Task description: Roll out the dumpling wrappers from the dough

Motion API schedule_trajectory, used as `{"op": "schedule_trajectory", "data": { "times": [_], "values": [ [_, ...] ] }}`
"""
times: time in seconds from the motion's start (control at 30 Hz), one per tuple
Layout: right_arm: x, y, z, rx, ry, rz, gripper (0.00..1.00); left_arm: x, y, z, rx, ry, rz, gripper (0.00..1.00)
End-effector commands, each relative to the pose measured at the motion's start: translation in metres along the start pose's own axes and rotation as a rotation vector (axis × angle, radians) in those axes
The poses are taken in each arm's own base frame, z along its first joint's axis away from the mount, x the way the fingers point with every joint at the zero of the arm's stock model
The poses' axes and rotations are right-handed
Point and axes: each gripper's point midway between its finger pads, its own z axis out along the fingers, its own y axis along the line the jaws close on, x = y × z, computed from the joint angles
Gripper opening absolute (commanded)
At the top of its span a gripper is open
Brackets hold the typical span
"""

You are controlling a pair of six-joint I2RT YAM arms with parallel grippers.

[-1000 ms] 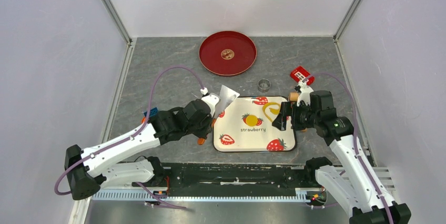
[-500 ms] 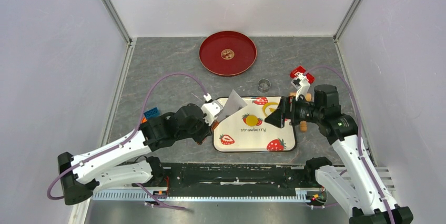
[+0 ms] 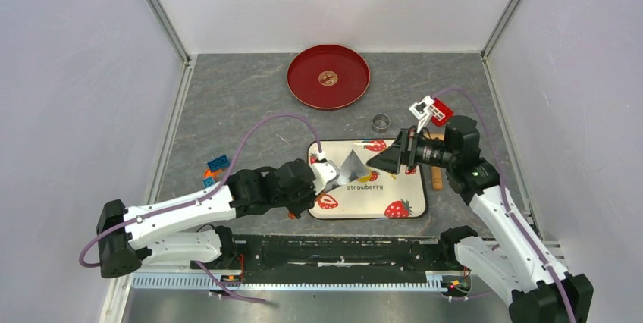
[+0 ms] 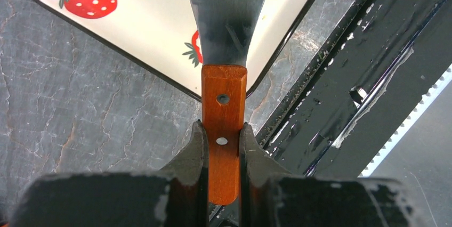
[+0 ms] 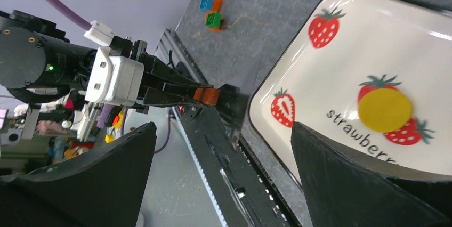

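left gripper (image 4: 223, 137) clamped on scraper (image 4: 224, 94) handle, blade running lengthwise over the strawberry tray (image 5: 346, 51) | yellow dumpling wrapper (image 5: 385, 110) lies flat on the tray, beyond the blade edge, towards the right gripper (image 5: 223, 131) (jaws spread wide, empty) | blade tip cut off in the left wrist view; blade-to-tray contact unclear

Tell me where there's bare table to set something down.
Bare table lies in the far left corner, bordered by the red plate and the blocks, and in the far right corner, past that plate. The tray is crowded: the scraper in the left gripper and the open right gripper hang over it.
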Motion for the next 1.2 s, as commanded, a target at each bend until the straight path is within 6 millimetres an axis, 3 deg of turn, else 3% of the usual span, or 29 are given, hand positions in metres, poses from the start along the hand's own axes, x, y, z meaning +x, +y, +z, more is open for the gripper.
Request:
{"op": "schedule_trajectory", "data": {
  "times": [0.0,0.13,0.3,0.43,0.8,1.0,1.17],
  "values": [
    [0.015,-0.002,0.023,0.002,0.040,0.017,0.98,-0.024,-0.005,0.000,-0.018,-0.076,0.067,0.02],
    [0.040,-0.027,0.039,0.115,0.111,0.048,0.98,-0.023,-0.008,0.000,-0.024,-0.079,0.067,0.02],
    [0.057,-0.060,0.038,0.261,0.161,0.052,0.95,-0.025,-0.008,-0.004,-0.025,-0.105,0.056,0.02],
    [0.066,-0.074,0.037,0.308,0.179,0.056,0.91,-0.026,-0.013,-0.009,0.008,-0.141,0.051,0.02],
    [0.090,-0.099,0.033,0.383,0.231,0.067,0.91,-0.025,-0.012,-0.011,0.011,-0.164,0.045,0.02],
    [0.088,-0.099,0.033,0.387,0.229,0.055,0.93,-0.026,-0.012,-0.008,0.006,-0.164,0.035,0.02],
    [0.060,-0.087,0.030,0.394,0.160,-0.003,0.98,-0.026,-0.006,-0.004,-0.028,-0.180,0.023,0.02]
  ]
}}
